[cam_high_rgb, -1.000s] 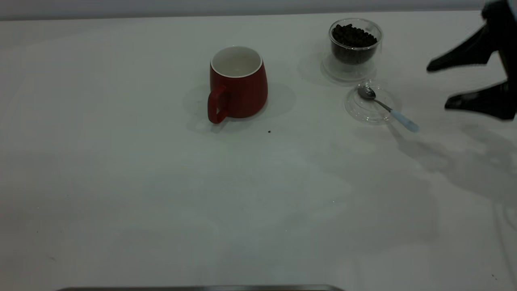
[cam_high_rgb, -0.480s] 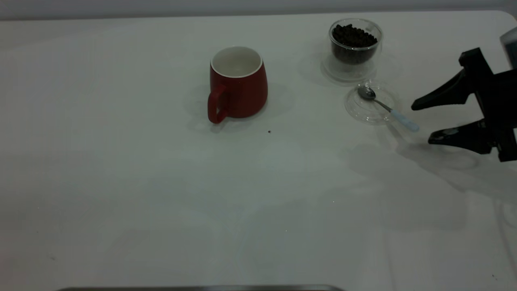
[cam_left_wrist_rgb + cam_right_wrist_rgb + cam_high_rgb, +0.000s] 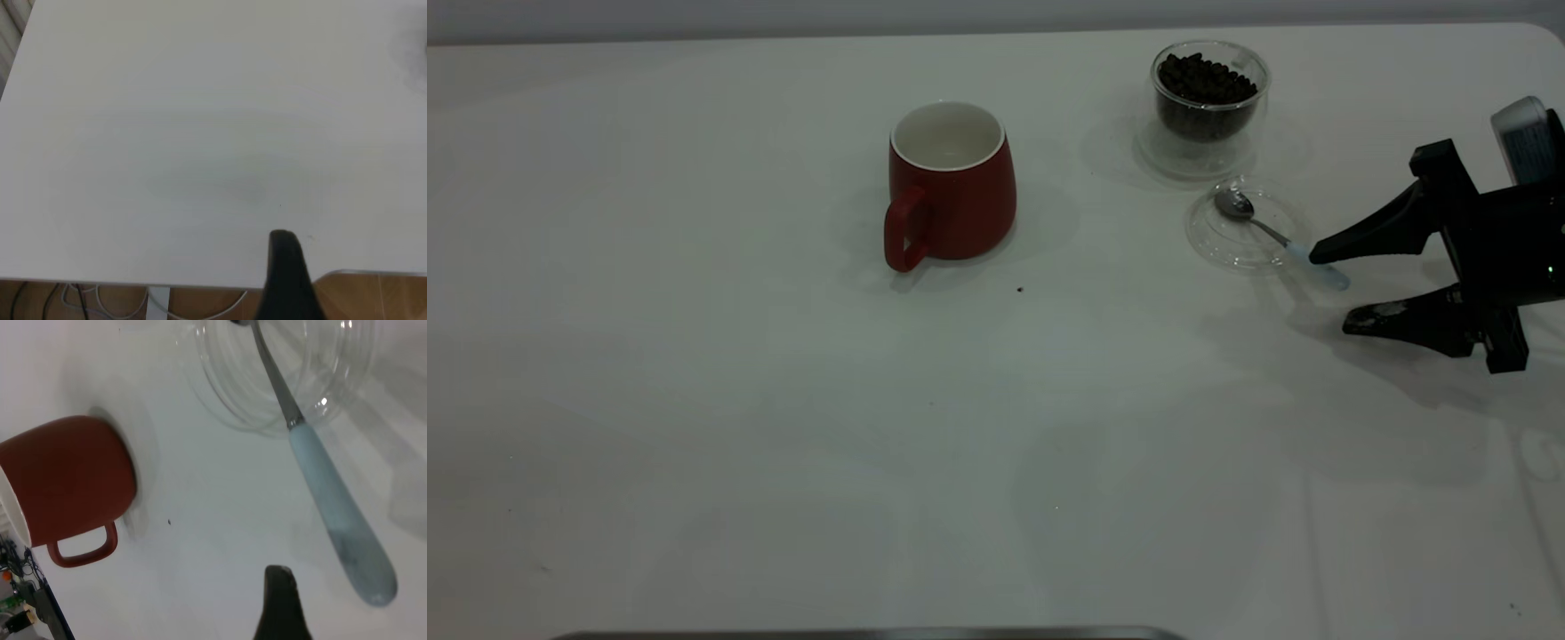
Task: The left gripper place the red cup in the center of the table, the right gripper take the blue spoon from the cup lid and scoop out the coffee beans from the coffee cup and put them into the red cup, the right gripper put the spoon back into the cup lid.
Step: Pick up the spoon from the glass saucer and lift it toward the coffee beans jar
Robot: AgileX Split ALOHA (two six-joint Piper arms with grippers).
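Right end effector point(image 3: 1329, 289) spread wide beside blue spoon point(image 3: 1280, 238), propped on cup lid point(image 3: 1209, 240) at five o'clock from coffee cup point(image 3: 1209, 98); light, stiff, likely slippery, best pinched mid-handle.

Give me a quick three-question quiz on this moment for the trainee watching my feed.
1. True or false: the right claw is shut on the spoon.
2. Multiple choice: the spoon's bowl rests A) in the red cup, B) on the lid, C) in the coffee cup.
3. Fill in: the beans are in the ____ cup.

Key: 1. False, it is open, beside the handle end. 2. B. 3. coffee.
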